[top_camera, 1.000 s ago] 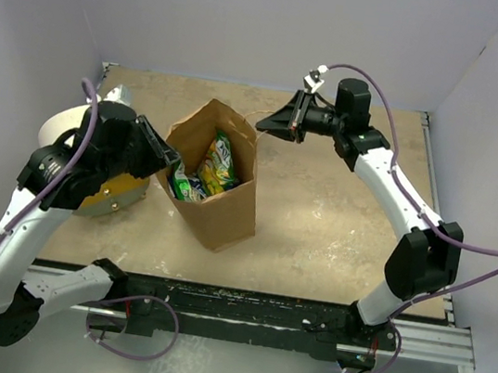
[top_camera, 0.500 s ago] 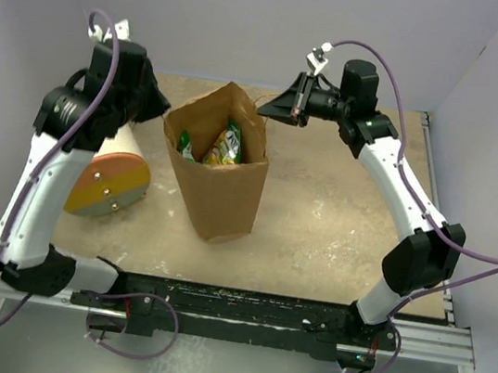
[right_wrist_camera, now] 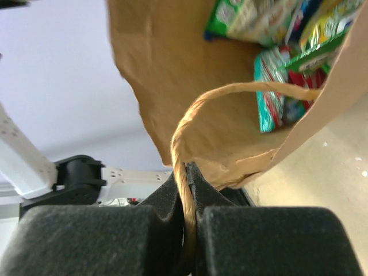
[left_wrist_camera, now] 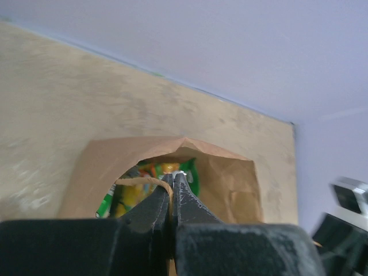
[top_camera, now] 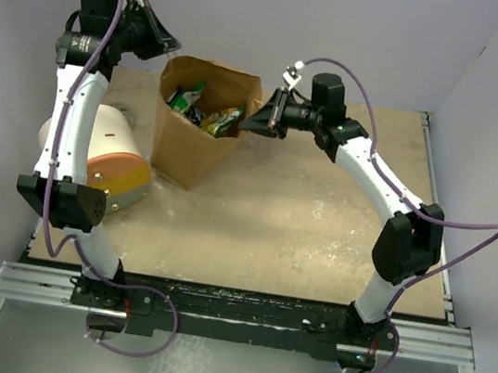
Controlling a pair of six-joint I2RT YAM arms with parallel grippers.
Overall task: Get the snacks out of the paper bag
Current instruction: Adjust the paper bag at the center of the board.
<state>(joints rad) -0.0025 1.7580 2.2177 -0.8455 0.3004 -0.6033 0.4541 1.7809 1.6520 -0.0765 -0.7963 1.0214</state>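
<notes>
The brown paper bag (top_camera: 186, 140) hangs tilted at the far left of the table, its mouth facing up and right. Several snacks (top_camera: 206, 110), green-yellow and green-edged packets, show inside its mouth. My left gripper (top_camera: 172, 46) is raised high and shut on one twisted paper handle (left_wrist_camera: 141, 180). My right gripper (top_camera: 245, 124) is shut on the other handle loop (right_wrist_camera: 230, 92). The left wrist view looks down into the bag (left_wrist_camera: 230, 184) at the snacks (left_wrist_camera: 190, 172). The right wrist view shows the bag wall (right_wrist_camera: 161, 75) with green, teal and red packets (right_wrist_camera: 276, 86) inside.
A white cylinder with an orange-yellow round end (top_camera: 104, 155) lies on its side at the left, just beside the bag. The beige table (top_camera: 318, 225) stretches to the right, with purple walls behind and at both sides.
My left gripper has carried the bag up and toward the far left. The left arm has risen a little and moved toward the far side of the table. The bag now tilts more.
</notes>
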